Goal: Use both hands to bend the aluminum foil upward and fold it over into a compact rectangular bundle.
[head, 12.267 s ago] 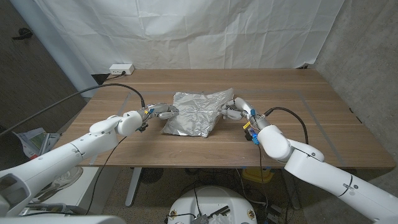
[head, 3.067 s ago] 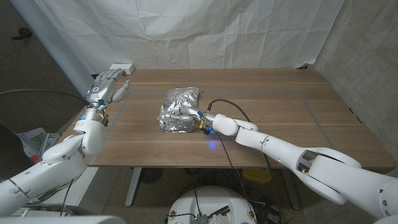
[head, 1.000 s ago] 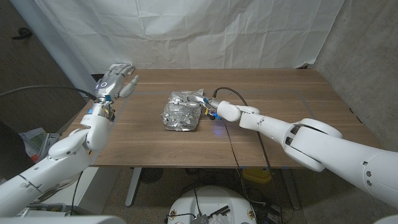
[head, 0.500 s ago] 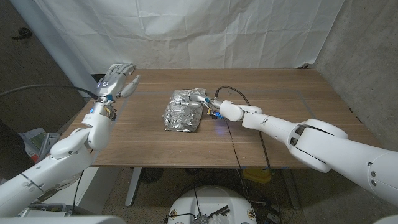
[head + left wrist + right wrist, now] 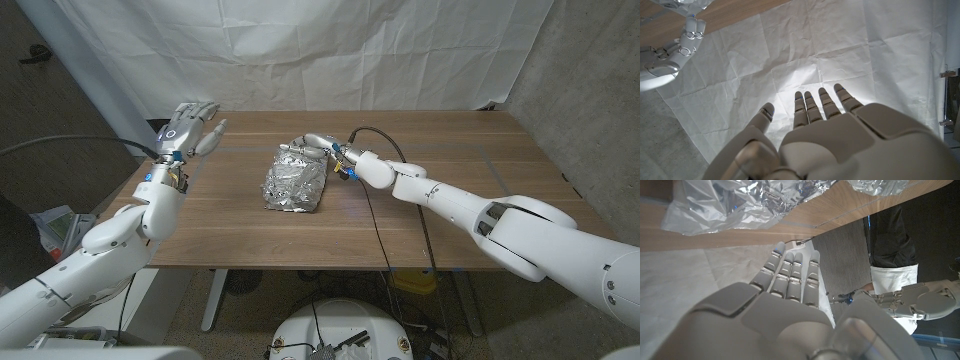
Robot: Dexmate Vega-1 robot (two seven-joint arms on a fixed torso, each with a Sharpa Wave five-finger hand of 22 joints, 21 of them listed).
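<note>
The crumpled foil bundle (image 5: pixel 294 181) lay mid-tabletop (image 5: pixel 480 200), roughly rectangular. The right hand (image 5: pixel 318 145) hovered at its far right corner, fingers extended together, holding nothing. The left hand (image 5: pixel 190 126) was raised well off to the left, fingers spread. A one-handed push could probably slide the light bundle or spring its folds open.

Left hand (image 5: pixel 190 126): pale grey segmented fingers, blue mark at wrist; smooth plates on palm in left wrist view. Right hand (image 5: pixel 322 146): same grey, blue and yellow fittings at wrist. Both arms: glossy white rounded shells. Black cable (image 5: pixel 372 190) runs from each wrist.
</note>
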